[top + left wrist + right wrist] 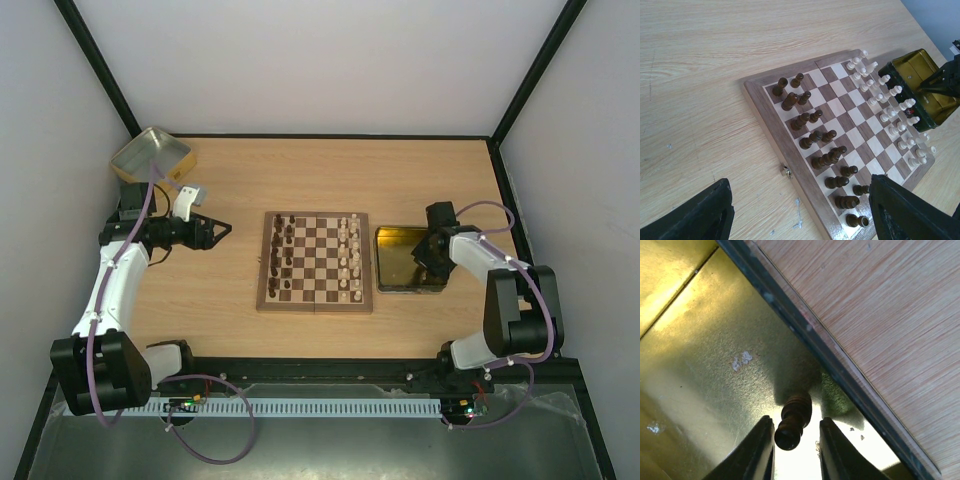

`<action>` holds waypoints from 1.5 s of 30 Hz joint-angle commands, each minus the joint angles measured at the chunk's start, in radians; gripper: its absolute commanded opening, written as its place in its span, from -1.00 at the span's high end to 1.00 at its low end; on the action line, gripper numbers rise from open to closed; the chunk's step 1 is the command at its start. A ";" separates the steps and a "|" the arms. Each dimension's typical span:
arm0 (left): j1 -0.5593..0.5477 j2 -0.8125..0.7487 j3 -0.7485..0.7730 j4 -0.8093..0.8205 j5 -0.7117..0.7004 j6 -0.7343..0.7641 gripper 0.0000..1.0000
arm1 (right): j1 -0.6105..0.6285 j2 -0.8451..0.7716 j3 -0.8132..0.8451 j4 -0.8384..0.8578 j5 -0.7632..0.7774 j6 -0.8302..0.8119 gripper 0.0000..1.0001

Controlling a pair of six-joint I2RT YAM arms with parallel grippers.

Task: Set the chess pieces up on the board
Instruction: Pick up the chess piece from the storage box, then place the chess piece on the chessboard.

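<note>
Right claw (796, 421) low in the gold tray (396, 256), standing narrow on both sides of one dark chess piece (792, 420).
On the counter (230, 180) the board (316, 306) already carries dark pieces (283, 255) left and pale pieces (350, 258) right. This standing piece is not yet clearly gripped. Left claw (222, 231) waits wide and empty beside the board, probably to spare the rows.
</note>
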 commanded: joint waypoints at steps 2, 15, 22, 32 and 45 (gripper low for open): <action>-0.006 0.007 -0.008 0.006 0.015 0.014 -0.48 | -0.007 0.008 0.030 -0.014 0.030 -0.025 0.65; -0.008 0.007 -0.008 0.007 0.008 0.012 -0.48 | 0.002 -0.064 0.049 -0.047 0.018 -0.056 0.96; -0.009 0.001 -0.010 0.007 0.003 0.013 -0.48 | 0.153 -0.130 0.128 -0.158 0.106 -0.077 0.96; -0.009 -0.003 -0.016 0.021 -0.021 0.007 -0.48 | 0.661 -0.143 0.344 -0.328 0.248 0.085 0.96; 0.001 -0.022 -0.017 0.021 -0.028 0.002 -0.48 | 1.062 0.250 0.619 -0.355 0.244 0.115 0.96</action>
